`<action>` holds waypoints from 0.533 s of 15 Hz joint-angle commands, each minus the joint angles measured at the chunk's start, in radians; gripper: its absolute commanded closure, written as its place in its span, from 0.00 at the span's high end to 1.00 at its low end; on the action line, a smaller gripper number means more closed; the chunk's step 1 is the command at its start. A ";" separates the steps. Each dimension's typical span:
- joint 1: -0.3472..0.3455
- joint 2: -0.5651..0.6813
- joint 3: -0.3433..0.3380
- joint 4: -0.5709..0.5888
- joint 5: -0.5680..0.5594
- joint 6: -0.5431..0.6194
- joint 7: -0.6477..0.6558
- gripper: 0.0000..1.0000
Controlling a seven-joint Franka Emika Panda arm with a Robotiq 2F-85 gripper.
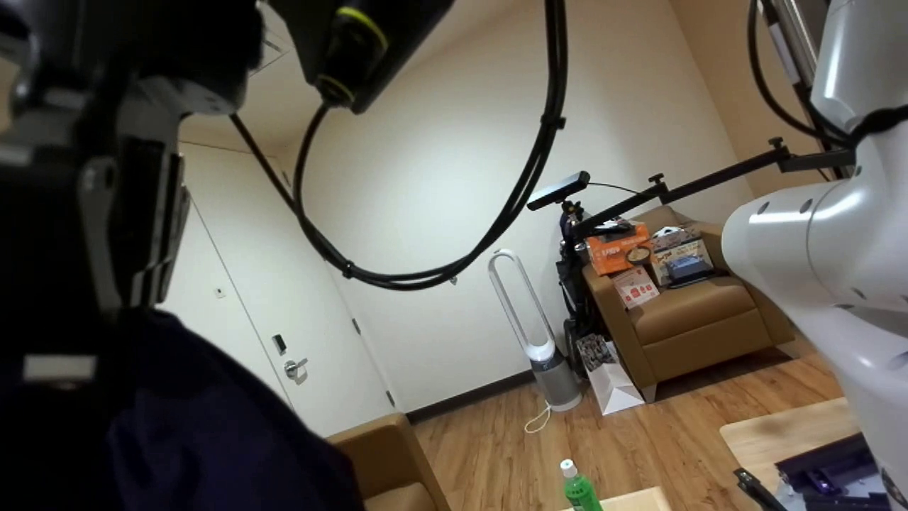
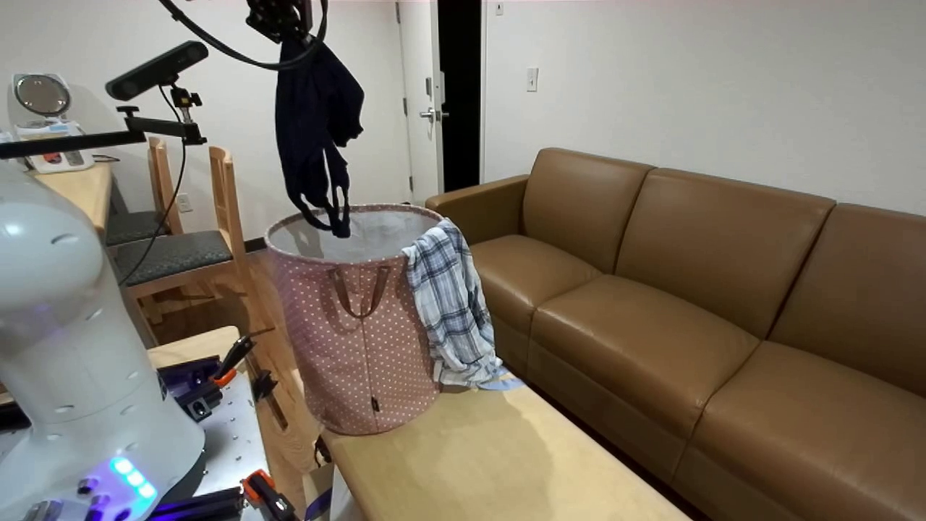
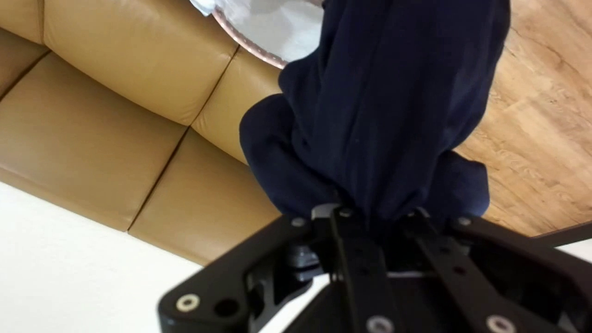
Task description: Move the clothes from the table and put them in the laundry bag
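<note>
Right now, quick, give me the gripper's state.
Robotiq gripper: closed, holding the navy garment, which hangs from its fingertips.

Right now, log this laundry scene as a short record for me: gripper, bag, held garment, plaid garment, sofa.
Gripper: shut on the navy garment
Laundry bag: pink with white dots, upright on the wooden table
Held garment: hangs down, loops at its lower end overlapping the bag's mouth in an exterior view; whether inside, unclear
Plaid garment: draped over the bag's rim, down its outside
Brown sofa: alongside the table
</note>
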 commanded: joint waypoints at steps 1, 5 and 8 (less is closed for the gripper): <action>0.005 0.055 -0.027 -0.058 -0.018 0.114 -0.059 0.07; 0.057 0.143 -0.088 -0.238 0.074 0.342 -0.105 0.07; 0.114 0.245 -0.102 -0.320 0.154 0.440 -0.120 0.07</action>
